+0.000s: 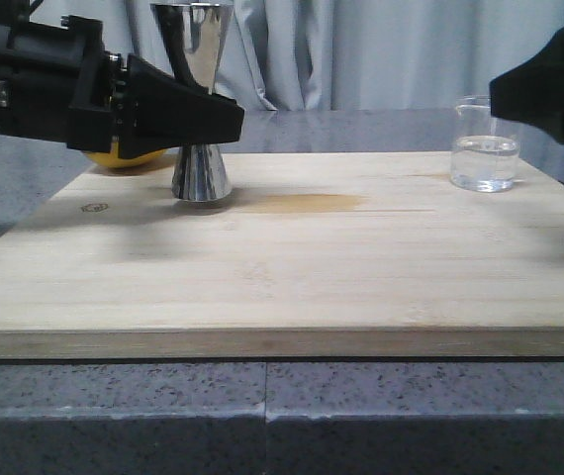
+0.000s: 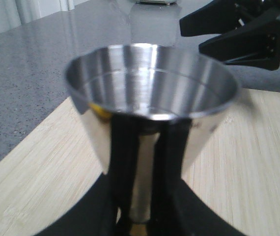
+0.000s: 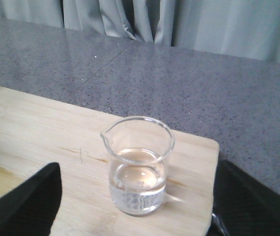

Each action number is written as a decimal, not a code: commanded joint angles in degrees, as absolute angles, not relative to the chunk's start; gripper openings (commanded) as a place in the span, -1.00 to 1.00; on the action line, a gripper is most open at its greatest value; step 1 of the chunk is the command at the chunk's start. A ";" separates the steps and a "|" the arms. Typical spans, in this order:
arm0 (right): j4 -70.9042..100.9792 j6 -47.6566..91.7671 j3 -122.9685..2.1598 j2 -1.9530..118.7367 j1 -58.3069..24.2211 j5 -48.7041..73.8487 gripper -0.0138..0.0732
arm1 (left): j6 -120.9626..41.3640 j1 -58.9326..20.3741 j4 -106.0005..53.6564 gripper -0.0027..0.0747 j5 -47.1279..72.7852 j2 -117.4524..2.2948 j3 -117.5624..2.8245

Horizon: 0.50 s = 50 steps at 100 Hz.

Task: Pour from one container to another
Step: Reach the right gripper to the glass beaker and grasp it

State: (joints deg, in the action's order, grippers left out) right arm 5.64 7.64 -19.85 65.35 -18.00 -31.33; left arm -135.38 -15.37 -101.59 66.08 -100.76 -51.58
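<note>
One jigger (image 1: 199, 99) stands upright at the far left of the wooden board (image 1: 282, 267), which lies on the grey speckled desk (image 1: 262, 416). The left gripper (image 1: 225, 121) reaches in from the left, its black fingers (image 1: 178, 114) pinching the jigger's narrow waist. One yellow rounded object (image 1: 124, 158) lies just behind the jigger, largely hidden by that arm. The board's middle is bare apart from a brownish stain (image 1: 307, 203). One glass beaker (image 1: 483, 144), partly filled with clear liquid, stands near the far right corner. The right gripper (image 3: 135, 216) sits just beside it, fingers (image 3: 27, 201) spread on either side, not touching.
</note>
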 commanded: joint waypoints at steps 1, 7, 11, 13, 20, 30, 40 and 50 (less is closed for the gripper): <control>4.37 5.97 -21.23 67.81 -18.15 -40.28 0.66 | -135.51 -15.97 -106.09 -0.91 72.02 -98.34 -53.09; 4.33 5.19 -21.23 69.93 -18.15 -43.12 0.66 | -135.51 -15.97 -106.09 -0.91 72.02 -98.34 -53.09; 4.33 4.80 -21.23 71.44 -18.15 -45.03 0.66 | -135.51 -15.97 -106.09 -0.91 72.02 -98.34 -53.09; 4.33 4.80 -21.23 72.14 -18.15 -45.70 0.66 | -135.51 -15.97 -106.09 -0.91 72.02 -98.34 -53.09; 4.24 4.80 -21.50 74.31 -18.15 -48.09 0.66 | -135.51 -15.97 -106.09 -0.91 72.02 -98.34 -53.09; 4.13 4.80 -22.49 76.89 -18.15 -48.84 0.66 | -135.51 -15.97 -106.09 -0.91 72.02 -98.34 -53.09; 4.01 4.80 -24.10 79.16 -18.15 -48.95 0.66 | -135.51 -15.97 -106.09 -0.91 72.02 -98.34 -53.09; 3.78 4.80 -25.66 80.99 -18.15 -48.84 0.66 | -135.51 -15.97 -106.09 -0.91 72.02 -98.34 -53.09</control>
